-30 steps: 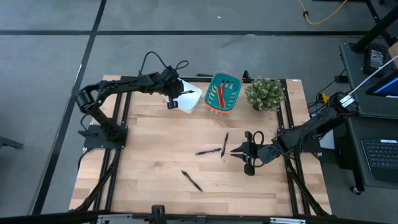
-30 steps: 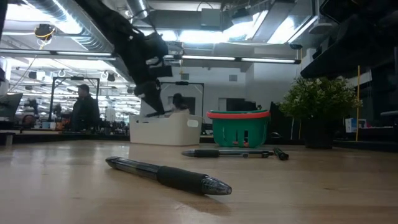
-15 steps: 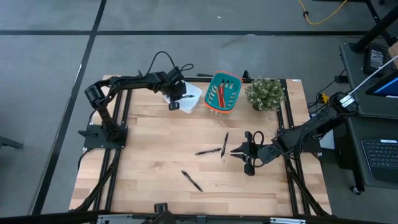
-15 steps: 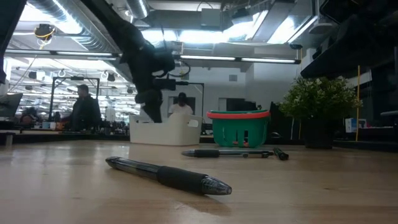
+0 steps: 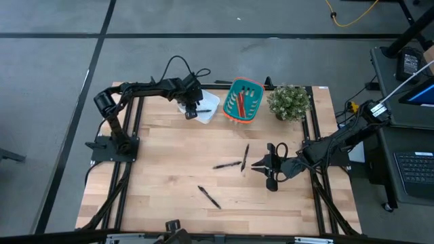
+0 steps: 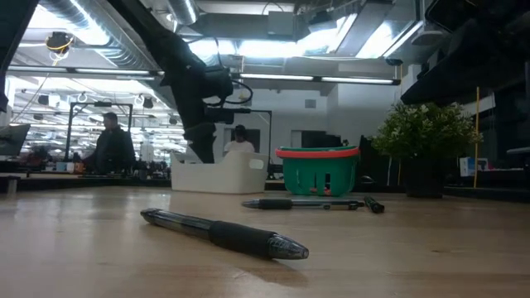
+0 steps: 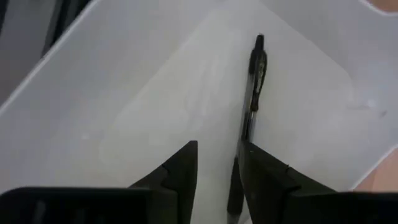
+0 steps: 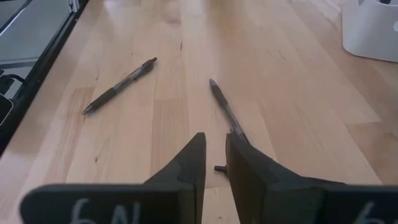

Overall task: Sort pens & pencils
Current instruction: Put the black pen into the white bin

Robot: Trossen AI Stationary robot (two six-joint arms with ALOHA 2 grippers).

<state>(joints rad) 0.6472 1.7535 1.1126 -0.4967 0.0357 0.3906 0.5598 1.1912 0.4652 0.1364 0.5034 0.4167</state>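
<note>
The left gripper (image 5: 192, 110) hangs over the white bin (image 5: 211, 107) at the far side of the table (image 5: 163, 163), its fingers (image 7: 180, 168) parted with a narrow gap. One black pen (image 7: 252, 106) lies loose on the bin's floor, just beside one finger but not clasped by it. From the low view the same gripper (image 6: 199, 132) reaches down behind the bin's (image 6: 219, 174) rim.

Just beside the white bin stands the teal basket (image 5: 252, 116), and the red and orange pencils (image 5: 241, 103) lie inside it. Next to the basket, on the side away from the bin, is a small green plant (image 5: 289, 102).

Three more pens remain on the bare wood, well apart from the white bin toward the near edge. Two lie close together near mid-table: one (image 5: 227, 164) roughly level, the other (image 5: 245, 156) nearly upright in the overhead picture. The third (image 5: 209, 196) lies alone, farthest from the bin; it is the large pen (image 6: 224, 233) in front in the low view.

The right gripper (image 5: 261, 165) is held still well above the table, just beside the pair of pens and far from the bin. Its fingers (image 8: 186, 165) stand a little apart with nothing between them; two pens (image 8: 227, 112) (image 8: 120, 85) lie on the wood ahead of it.
</note>
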